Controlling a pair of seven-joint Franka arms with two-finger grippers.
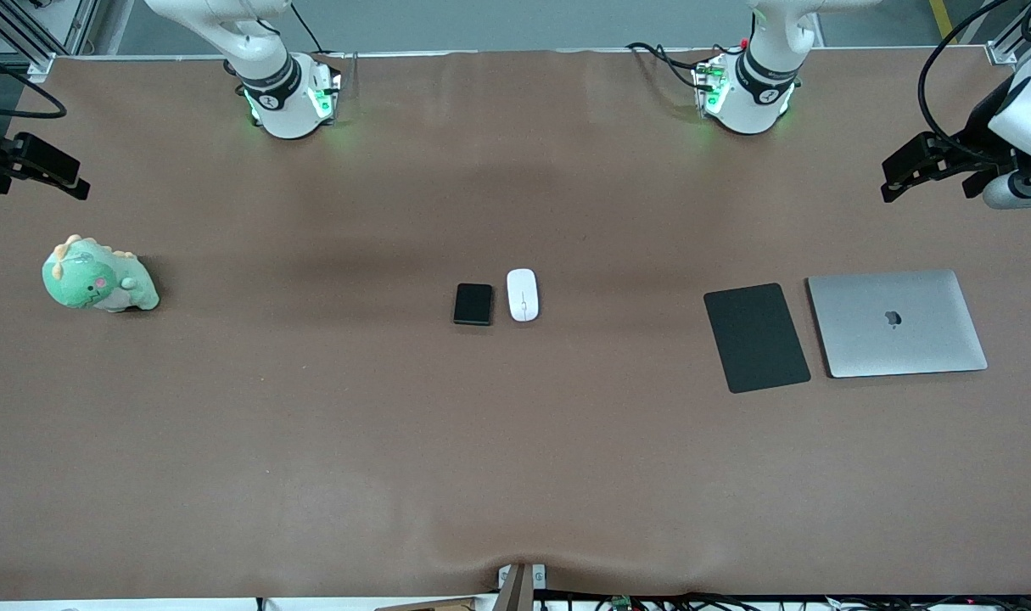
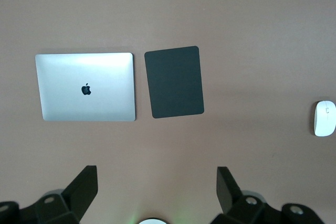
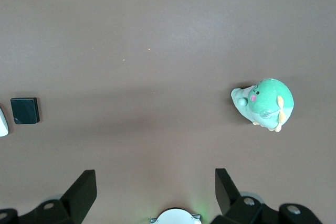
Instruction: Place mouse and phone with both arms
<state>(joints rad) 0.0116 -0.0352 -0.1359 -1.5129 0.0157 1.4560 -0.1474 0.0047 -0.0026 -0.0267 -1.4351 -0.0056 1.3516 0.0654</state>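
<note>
The white mouse and the black phone lie side by side, a little apart, in the middle of the brown table; the phone is on the side toward the right arm's end. The mouse shows in the left wrist view, and the phone in the right wrist view. My left gripper is open and empty, high over the left arm's end of the table. My right gripper is open and empty, high over the right arm's end. Both arms wait.
A flat black mat and a closed silver laptop lie side by side toward the left arm's end. A green dinosaur plush stands toward the right arm's end. The arm bases stand along the back edge.
</note>
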